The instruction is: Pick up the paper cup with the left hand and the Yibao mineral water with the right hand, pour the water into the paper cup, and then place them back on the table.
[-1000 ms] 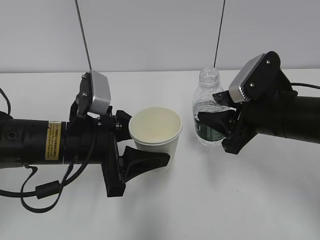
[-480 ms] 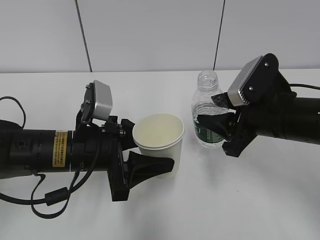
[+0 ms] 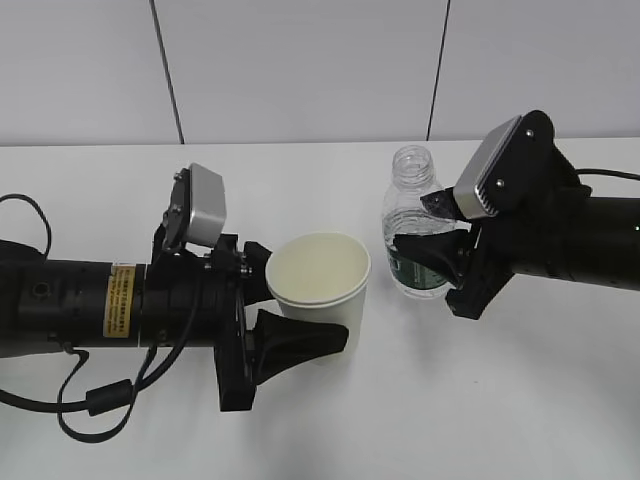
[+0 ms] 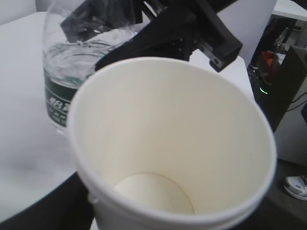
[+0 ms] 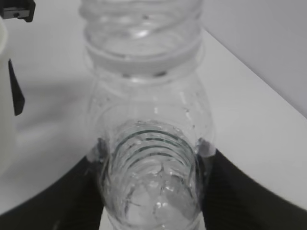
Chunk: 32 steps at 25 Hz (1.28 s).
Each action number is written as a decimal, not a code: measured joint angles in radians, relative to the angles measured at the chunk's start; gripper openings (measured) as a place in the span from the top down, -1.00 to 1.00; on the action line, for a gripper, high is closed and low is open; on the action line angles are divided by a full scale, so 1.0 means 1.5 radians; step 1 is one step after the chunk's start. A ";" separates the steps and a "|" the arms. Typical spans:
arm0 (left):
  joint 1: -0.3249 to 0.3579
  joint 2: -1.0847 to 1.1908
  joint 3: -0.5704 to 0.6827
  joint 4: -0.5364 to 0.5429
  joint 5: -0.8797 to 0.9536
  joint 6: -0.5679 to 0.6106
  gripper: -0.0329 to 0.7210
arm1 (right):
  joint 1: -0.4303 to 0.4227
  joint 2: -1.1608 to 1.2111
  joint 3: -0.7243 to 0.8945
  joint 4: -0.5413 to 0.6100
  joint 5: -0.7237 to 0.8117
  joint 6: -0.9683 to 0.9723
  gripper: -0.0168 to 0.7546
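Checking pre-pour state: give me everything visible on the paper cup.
The paper cup is plain white, tapered, with a rolled rim and a cream-white inside. The left wrist view shows it empty, its bottom dry. It sits upright or close to it, mouth up, gripped between the left gripper's black jaws. Whether its base touches the table cannot be told. The Yibao mineral water stands just to its right, apart from it.

A front camera looks slantwise down at my counter (image 3: 420,400). My wrist cameras sit very close: left into the paper cup (image 4: 172,143), right against the bottle (image 5: 148,143); all three share both.
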<state>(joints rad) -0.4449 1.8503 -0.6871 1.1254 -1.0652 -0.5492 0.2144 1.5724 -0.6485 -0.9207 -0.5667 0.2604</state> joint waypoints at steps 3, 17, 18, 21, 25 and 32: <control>0.000 0.000 0.000 0.028 0.000 0.000 -0.24 | 0.000 0.000 0.000 0.000 0.000 -0.005 -0.17; 0.000 0.001 0.000 0.041 -0.011 0.002 -0.24 | 0.000 0.000 0.000 -0.056 0.000 -0.010 -0.17; 0.000 0.001 0.000 0.042 -0.011 0.002 -0.24 | 0.000 0.000 0.000 -0.056 0.000 -0.010 -0.17; 0.000 0.001 0.000 0.046 -0.013 0.002 -0.24 | 0.000 0.000 0.000 -0.058 0.000 -0.010 -0.17; 0.000 0.001 0.000 0.046 -0.013 0.002 -0.24 | 0.000 0.000 0.000 -0.067 0.000 -0.011 -0.17; 0.000 0.001 0.000 0.050 -0.014 0.002 -0.24 | 0.000 0.000 -0.042 -0.109 0.007 -0.011 -0.17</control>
<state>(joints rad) -0.4449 1.8514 -0.6871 1.2003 -1.0862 -0.5457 0.2144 1.5724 -0.7120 -1.0844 -0.5564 0.2441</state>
